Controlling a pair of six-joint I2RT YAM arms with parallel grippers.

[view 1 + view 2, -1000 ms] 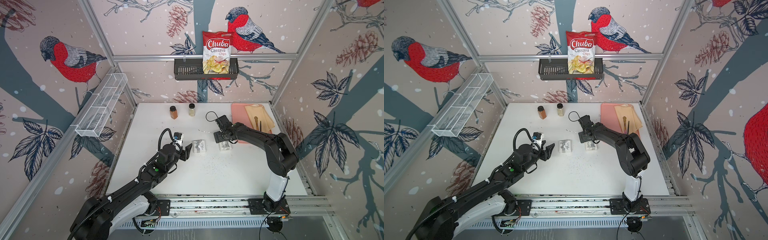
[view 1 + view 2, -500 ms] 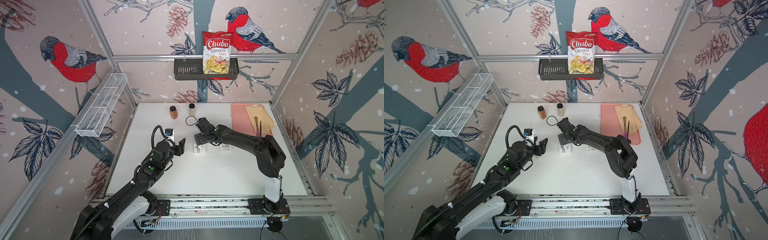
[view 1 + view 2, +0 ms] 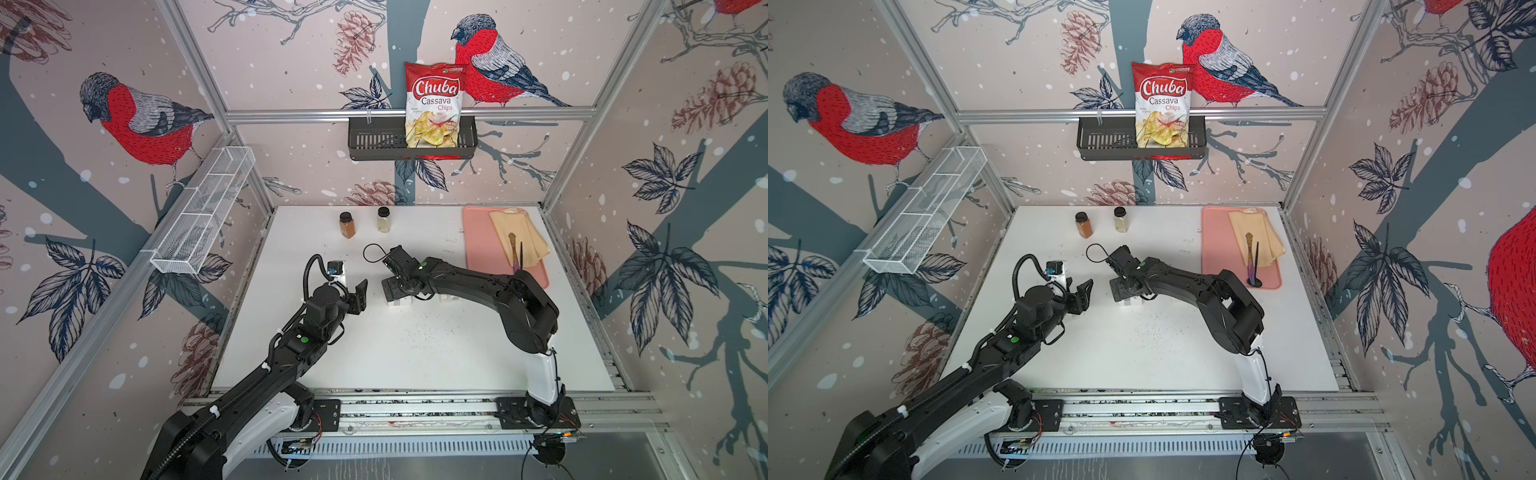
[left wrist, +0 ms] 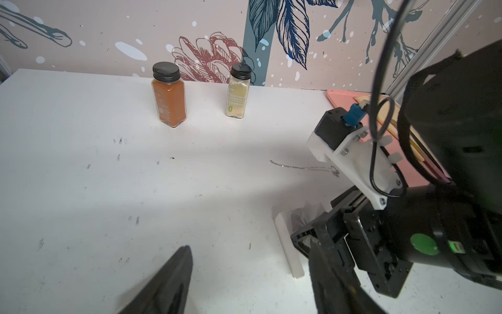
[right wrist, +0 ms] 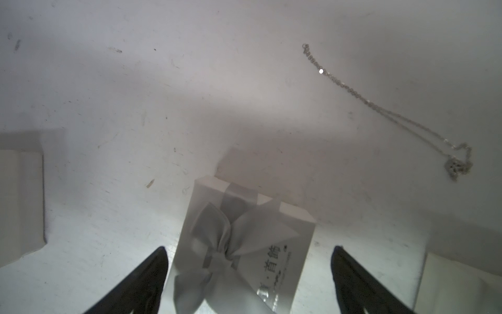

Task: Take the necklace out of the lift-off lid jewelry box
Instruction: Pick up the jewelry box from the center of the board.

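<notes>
A: layout, big to small?
B: flat white rectangular tabletop (image 3: 415, 353), aluminium frame posts (image 3: 582, 137) at the back corners, metal rail (image 3: 415, 405) along the front edge. Front half is open white surface, same for the strip along the left edge
A: arms?
B: black left arm (image 3: 291, 353) reaches in from the front left corner. Black right arm (image 3: 478, 286) bends in from the front right and lies low across the middle. Left gripper (image 3: 359, 297) and right gripper (image 3: 395, 286) sit near each other mid-table, not touching
A: jaws?
B: both spread apart. Left gripper hangs over bare table with nothing between its fingers. Right gripper straddles the bow-topped box piece, fingers (image 5: 146, 277) off its sides with a gap each side, no clamp
A: right edge?
B: flat pink rectangular plastic tray (image 3: 478, 249) in the back right corner, long side close along the right frame, folded yellow cloth (image 3: 523, 237) on it
A: box?
B: white card jewelry box piece with a grey satin bow (image 5: 244, 244), flat on the table, reads as the lift-off lid. Two plain white box parts (image 5: 21, 204) lie either side, apart from it; cannot tell which is the base
A: back edge?
B: orange spice jar with black cap (image 3: 347, 224) and pale spice jar with black cap (image 3: 383, 219), upright near the back wall, well apart from the grippers
A: necklace?
B: thin silver chain necklace (image 5: 368, 102) is out of the box, stretched on bare table on the back-wall side of the bow piece, touching nothing, pendant end toward the tray
</notes>
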